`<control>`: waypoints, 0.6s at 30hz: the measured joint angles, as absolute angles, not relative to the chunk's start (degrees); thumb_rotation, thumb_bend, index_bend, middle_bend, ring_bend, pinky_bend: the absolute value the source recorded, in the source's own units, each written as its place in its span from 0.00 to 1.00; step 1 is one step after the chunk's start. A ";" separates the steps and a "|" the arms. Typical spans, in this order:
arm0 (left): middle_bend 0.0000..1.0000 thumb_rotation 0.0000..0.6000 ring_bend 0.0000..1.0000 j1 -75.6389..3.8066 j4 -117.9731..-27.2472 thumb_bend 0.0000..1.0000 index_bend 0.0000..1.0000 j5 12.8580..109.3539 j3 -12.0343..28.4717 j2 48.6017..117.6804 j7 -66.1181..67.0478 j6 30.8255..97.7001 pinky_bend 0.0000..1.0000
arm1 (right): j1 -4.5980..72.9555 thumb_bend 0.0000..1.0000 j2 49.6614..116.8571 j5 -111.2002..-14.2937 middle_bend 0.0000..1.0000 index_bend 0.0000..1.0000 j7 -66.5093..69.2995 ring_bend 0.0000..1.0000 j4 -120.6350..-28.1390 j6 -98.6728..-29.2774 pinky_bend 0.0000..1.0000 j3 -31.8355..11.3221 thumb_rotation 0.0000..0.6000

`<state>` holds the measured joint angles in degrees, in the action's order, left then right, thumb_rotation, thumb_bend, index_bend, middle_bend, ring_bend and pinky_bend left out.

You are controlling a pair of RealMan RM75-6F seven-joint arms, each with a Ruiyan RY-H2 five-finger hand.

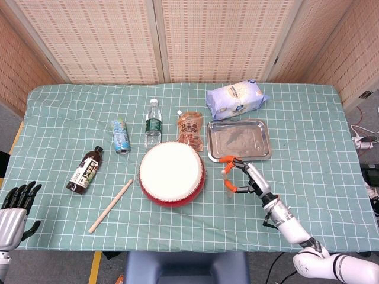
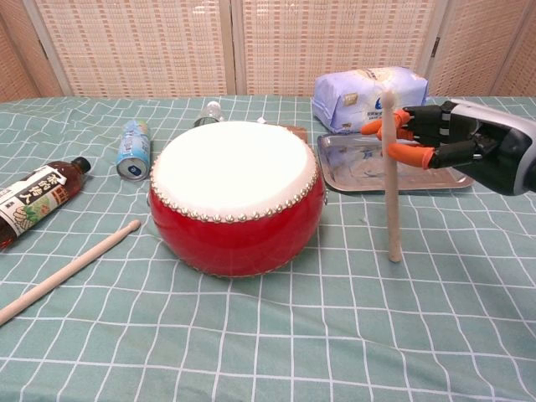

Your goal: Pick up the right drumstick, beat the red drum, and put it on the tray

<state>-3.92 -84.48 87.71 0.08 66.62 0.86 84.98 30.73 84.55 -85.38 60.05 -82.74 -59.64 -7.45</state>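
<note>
The red drum (image 1: 172,173) (image 2: 236,197) with a white skin stands in the middle of the table. Just right of it, my right hand (image 1: 243,176) (image 2: 444,134) is raised above the cloth and pinches the right drumstick (image 2: 391,201) near its top between orange-tipped fingers. The stick hangs almost upright, its lower end close to the cloth beside the drum. Behind the hand lies the steel tray (image 1: 238,139) (image 2: 360,167), with nothing in it. The other drumstick (image 1: 111,205) (image 2: 67,272) lies left of the drum. My left hand (image 1: 15,207) hovers open off the table's front left corner.
A dark tea bottle (image 1: 85,169), a can (image 1: 121,135), a water bottle (image 1: 153,123) and a snack pouch (image 1: 190,128) lie left of and behind the drum. A tissue pack (image 1: 235,99) sits behind the tray.
</note>
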 measured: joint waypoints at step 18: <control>0.00 1.00 0.00 -3.99 -85.73 0.23 0.04 88.03 -0.16 66.14 2.06 84.84 0.03 | 33.74 0.43 92.23 -95.78 0.28 0.61 111.11 0.19 -55.27 -66.87 0.22 -0.85 1.00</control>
<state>-3.99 -85.73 88.03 -0.16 66.14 2.06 84.84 33.74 92.23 -95.78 111.11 -55.27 -66.87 -0.85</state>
